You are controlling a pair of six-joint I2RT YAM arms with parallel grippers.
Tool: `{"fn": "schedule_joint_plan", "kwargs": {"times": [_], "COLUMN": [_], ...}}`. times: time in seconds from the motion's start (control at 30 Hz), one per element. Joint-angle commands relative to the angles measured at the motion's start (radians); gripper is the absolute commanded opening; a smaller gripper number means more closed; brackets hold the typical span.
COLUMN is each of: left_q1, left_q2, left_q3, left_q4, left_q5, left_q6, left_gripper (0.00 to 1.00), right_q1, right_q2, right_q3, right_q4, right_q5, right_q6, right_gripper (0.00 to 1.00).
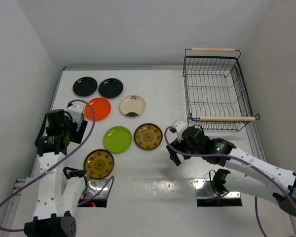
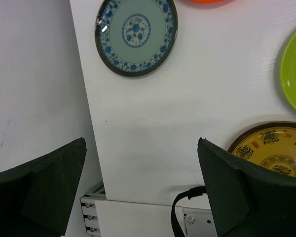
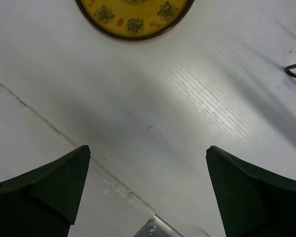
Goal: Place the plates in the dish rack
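Seven plates lie flat on the white table: two black (image 1: 85,86) (image 1: 111,88), an orange-red (image 1: 97,108), a cream (image 1: 132,105), a lime green (image 1: 117,139) and two brown-gold patterned (image 1: 148,136) (image 1: 98,163). The blue-grey patterned plate (image 2: 136,35) shows only in the left wrist view, under my left arm. The black wire dish rack (image 1: 214,89) stands empty at the back right. My left gripper (image 2: 141,168) is open and empty above the table's left edge (image 1: 64,129). My right gripper (image 3: 148,168) is open and empty over bare table, just right of a brown-gold plate (image 3: 133,19).
A white wall runs close along the table's left edge (image 2: 34,98). Metal mounting brackets (image 1: 214,190) and purple cables (image 1: 187,153) sit at the near edge by the arm bases. The rack's wooden handles (image 1: 222,118) lie across its near and far ends.
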Motion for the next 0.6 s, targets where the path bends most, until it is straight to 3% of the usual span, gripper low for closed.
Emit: {"fn": "schedule_joint_plan", "kwargs": {"times": [0.0, 0.17, 0.23, 0.27, 0.3, 0.37, 0.4, 0.5, 0.57], "left_q1": [0.007, 0.007, 0.007, 0.007, -0.006, -0.017, -0.017, -0.017, -0.017], "left_q2": [-0.021, -0.031, 0.016, 0.054, 0.102, 0.293, 0.362, 0.591, 0.642], "left_q3": [0.091, 0.160, 0.185, 0.201, 0.227, 0.339, 0.388, 0.579, 0.602], "left_q4": [-0.011, -0.045, -0.056, -0.056, -0.056, -0.069, -0.083, -0.154, -0.139], "left_q5": [0.002, 0.095, 0.146, 0.158, 0.158, 0.135, 0.135, 0.155, 0.176], "left_q6": [-0.056, 0.039, 0.072, 0.073, 0.073, 0.047, 0.033, 0.013, 0.002], "left_gripper": [1.00, 1.00, 1.00, 0.95, 0.91, 0.83, 0.77, 0.71, 0.71], "right_q1": [0.002, -0.041, -0.078, -0.090, -0.131, -0.168, -0.199, -0.244, -0.265], "right_q2": [0.041, 0.156, 0.254, 0.337, 0.379, 0.545, 0.584, 0.739, 0.805], "right_q3": [0.123, 0.240, 0.354, 0.393, 0.515, 0.594, 0.666, 0.783, 0.814], "right_q4": [-0.048, 0.102, 0.101, 0.060, 0.038, -0.022, -0.054, -0.115, -0.119], "right_q5": [0.132, -0.086, -0.149, -0.162, -0.172, -0.189, -0.185, -0.127, -0.070], "right_q6": [0.119, 0.026, 0.029, 0.029, 0.030, 0.044, 0.056, 0.090, 0.082], "right_gripper": [1.00, 0.98, 0.83, 0.67, 0.62, 0.66, 0.75, 0.97, 0.97]}}
